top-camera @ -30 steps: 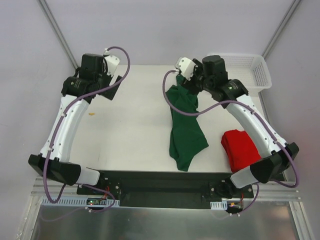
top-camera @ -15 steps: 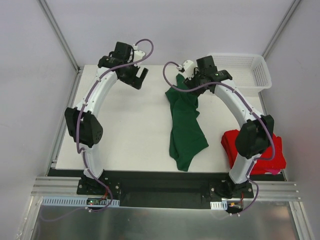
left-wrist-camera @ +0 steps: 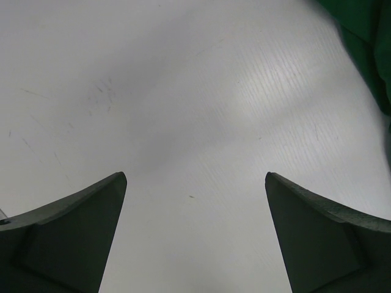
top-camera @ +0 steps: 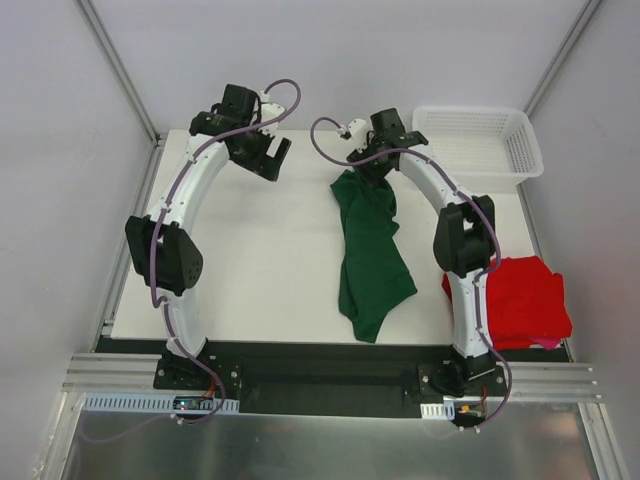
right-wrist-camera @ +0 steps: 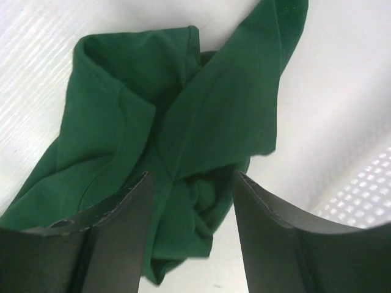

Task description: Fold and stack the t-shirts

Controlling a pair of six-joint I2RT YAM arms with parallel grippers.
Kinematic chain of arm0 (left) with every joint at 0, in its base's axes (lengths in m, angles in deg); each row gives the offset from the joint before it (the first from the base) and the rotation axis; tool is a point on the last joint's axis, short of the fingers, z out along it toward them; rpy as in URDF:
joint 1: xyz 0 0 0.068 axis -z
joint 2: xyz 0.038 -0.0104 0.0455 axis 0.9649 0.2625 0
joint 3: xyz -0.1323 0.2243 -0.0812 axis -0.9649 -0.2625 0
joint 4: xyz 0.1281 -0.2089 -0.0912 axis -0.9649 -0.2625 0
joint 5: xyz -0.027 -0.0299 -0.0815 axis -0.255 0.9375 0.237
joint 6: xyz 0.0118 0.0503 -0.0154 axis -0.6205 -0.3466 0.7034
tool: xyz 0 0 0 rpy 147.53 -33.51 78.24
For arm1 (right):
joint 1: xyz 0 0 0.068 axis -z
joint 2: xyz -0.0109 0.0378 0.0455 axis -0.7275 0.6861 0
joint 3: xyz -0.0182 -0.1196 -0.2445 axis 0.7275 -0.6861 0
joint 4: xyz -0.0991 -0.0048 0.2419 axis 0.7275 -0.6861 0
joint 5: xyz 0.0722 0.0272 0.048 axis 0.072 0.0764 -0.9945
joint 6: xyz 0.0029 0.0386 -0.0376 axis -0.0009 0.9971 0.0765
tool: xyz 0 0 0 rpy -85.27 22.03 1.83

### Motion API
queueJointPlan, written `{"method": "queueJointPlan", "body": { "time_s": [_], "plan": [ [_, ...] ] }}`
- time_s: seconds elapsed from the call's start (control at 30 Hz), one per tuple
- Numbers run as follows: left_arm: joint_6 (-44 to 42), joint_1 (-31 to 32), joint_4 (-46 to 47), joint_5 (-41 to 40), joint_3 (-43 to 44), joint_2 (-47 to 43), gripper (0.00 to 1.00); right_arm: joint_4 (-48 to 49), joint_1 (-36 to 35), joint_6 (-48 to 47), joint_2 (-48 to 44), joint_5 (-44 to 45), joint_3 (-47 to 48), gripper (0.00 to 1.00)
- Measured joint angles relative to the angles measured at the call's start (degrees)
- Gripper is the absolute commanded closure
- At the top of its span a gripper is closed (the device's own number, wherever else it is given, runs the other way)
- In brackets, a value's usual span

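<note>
The dark green t-shirt (top-camera: 372, 265) is seen lying on the white table (top-camera: 260, 260), stretched out in a long, crumpled strip from the far middle of the surface towards the near edge, where it is widest. Its far end is bunched into overlapping folds, and the right gripper (top-camera: 368, 165) is held directly over that bunched end. In the right wrist view the two fingers (right-wrist-camera: 116, 232) are seen parted, with the folded green cloth showing through the gap between them; the cloth is seen resting on the table there, and nothing is pinched between the fingers as far as can be made out. The bright red t-shirt (top-camera: 520, 300) is found at the near right corner of the table, folded into a flat, rough rectangle, with its left edge partly hidden behind the lower part of the right arm. The two shirts are kept apart, with bare table between them. The left gripper (top-camera: 272, 160) is held over the far left part of the table, well apart from both shirts, and its fingers (left-wrist-camera: 73, 232) are spread wide with only bare table surface between them; a small edge of green cloth is caught in the upper right corner of the left wrist view. A white plastic mesh basket (top-camera: 523, 150) is set at the far right corner, just beyond the right gripper.
</note>
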Motion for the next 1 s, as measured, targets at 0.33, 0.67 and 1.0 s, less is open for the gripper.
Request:
{"method": "queueJointPlan", "body": {
  "time_s": [0.33, 0.67, 1.0],
  "plan": [
    [-1.25, 0.00, -1.27, -3.93, -1.51, -5.92, 0.01, 0.57, 1.11, 0.20, 6.80, -1.51, 4.13, 0.41],
    [-2.05, 0.00, -1.51, -6.19, -2.29, -6.01, 0.01, -2.29, 1.14, 1.57, 7.08, -7.02, 4.20, 0.41],
    [-2.16, 0.00, -1.49, -6.93, -2.38, -6.01, 0.01, -4.48, 0.48, 2.16, 7.08, -8.26, 3.96, 0.99]
  ]
}}
